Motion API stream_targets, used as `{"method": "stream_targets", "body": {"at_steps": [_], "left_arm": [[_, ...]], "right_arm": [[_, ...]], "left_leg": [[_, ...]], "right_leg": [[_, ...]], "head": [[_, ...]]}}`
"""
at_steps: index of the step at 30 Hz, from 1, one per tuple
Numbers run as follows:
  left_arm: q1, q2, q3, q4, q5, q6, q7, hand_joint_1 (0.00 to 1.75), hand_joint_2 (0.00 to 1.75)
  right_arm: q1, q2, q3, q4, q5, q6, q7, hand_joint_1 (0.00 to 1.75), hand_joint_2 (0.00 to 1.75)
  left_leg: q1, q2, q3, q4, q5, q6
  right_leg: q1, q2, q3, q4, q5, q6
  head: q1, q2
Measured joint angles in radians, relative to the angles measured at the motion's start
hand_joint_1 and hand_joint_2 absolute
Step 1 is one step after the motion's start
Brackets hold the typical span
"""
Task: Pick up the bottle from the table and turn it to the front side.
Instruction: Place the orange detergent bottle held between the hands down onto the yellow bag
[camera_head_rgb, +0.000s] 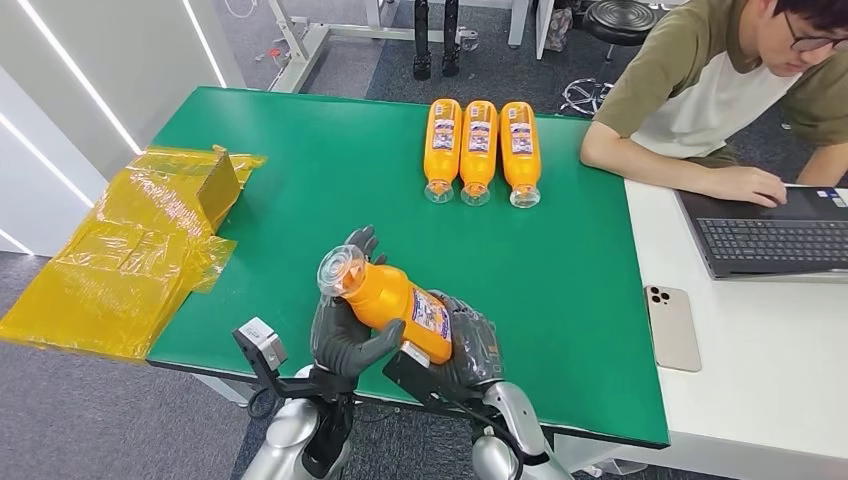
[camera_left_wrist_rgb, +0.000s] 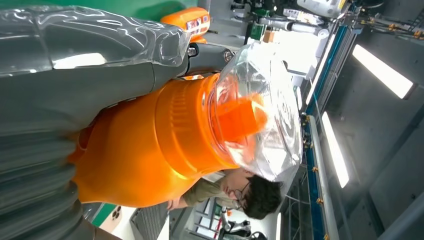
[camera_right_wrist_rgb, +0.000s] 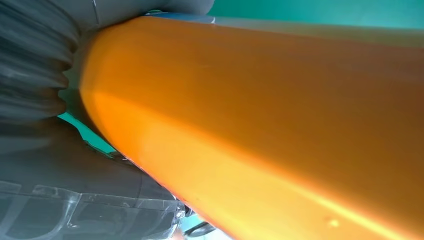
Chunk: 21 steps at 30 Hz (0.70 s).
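An orange bottle (camera_head_rgb: 393, 300) with a clear cap and a printed label is held tilted above the near edge of the green table (camera_head_rgb: 300, 190). My left hand (camera_head_rgb: 345, 335) supports its neck end, fingers open. My right hand (camera_head_rgb: 462, 345) holds its base end from the other side. Close up in the left wrist view, the orange bottle (camera_left_wrist_rgb: 165, 145) shows its clear cap against my left hand (camera_left_wrist_rgb: 60, 100). Seen from the right wrist, the bottle (camera_right_wrist_rgb: 270, 125) lies flush against my right hand (camera_right_wrist_rgb: 45, 150).
Three more orange bottles (camera_head_rgb: 479, 148) lie side by side at the table's far edge. Crumpled yellow wrap (camera_head_rgb: 140, 250) hangs off the left side. A person works at a laptop (camera_head_rgb: 775, 232) on the white desk to the right, beside a phone (camera_head_rgb: 672, 326).
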Motion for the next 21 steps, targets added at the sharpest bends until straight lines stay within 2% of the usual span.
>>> {"method": "stream_targets", "body": {"at_steps": [5,15,16,19,20,21], "left_arm": [[0.003,0.0,0.018,0.002,-0.03,0.035,-0.005,0.0,1.75],[0.01,-0.002,0.049,0.003,-0.053,0.07,-0.012,0.0,1.75],[0.011,-0.002,0.053,0.003,-0.054,0.072,-0.012,0.08,1.75],[0.012,-0.002,0.058,0.003,-0.056,0.076,-0.012,1.39,1.75],[0.013,-0.002,0.059,0.003,-0.056,0.076,-0.013,1.75,1.75],[0.013,-0.002,0.06,0.003,-0.056,0.076,-0.014,1.75,1.75]], "right_arm": [[-0.01,-0.002,0.021,0.017,-0.02,0.066,-0.033,1.75,1.75],[-0.039,-0.019,0.065,0.048,-0.017,0.16,-0.036,1.75,1.75],[-0.042,-0.02,0.069,0.052,-0.017,0.165,-0.036,1.75,1.75],[-0.055,-0.021,0.077,0.063,-0.017,0.175,-0.037,1.75,1.75],[-0.059,-0.022,0.079,0.066,-0.017,0.177,-0.038,1.75,1.75],[-0.062,-0.022,0.081,0.069,-0.017,0.178,-0.039,1.75,1.75]], "left_leg": [[0.0,0.0,0.0,0.0,0.0,0.0],[0.0,0.001,0.0,0.0,0.0,0.0],[0.0,0.001,0.0,0.0,0.0,0.0],[0.0,0.001,0.0,0.0,0.0,0.0],[0.0,0.001,0.0,0.0,0.0,0.0],[0.0,0.001,0.0,0.0,0.0,0.0]], "right_leg": [[0.0,0.0,0.0,0.0,0.0,0.0],[0.0,0.001,-0.001,0.0,0.0,0.0],[0.0,0.001,-0.001,0.0,0.0,0.0],[0.0,0.001,-0.001,0.0,0.0,0.0],[0.0,0.001,-0.001,0.0,0.0,0.0],[0.0,0.001,-0.001,0.0,0.0,0.0]], "head": [[0.0,0.0],[0.0,0.0],[0.0,0.0],[0.0,0.0],[0.0,0.0],[0.0,0.0]]}}
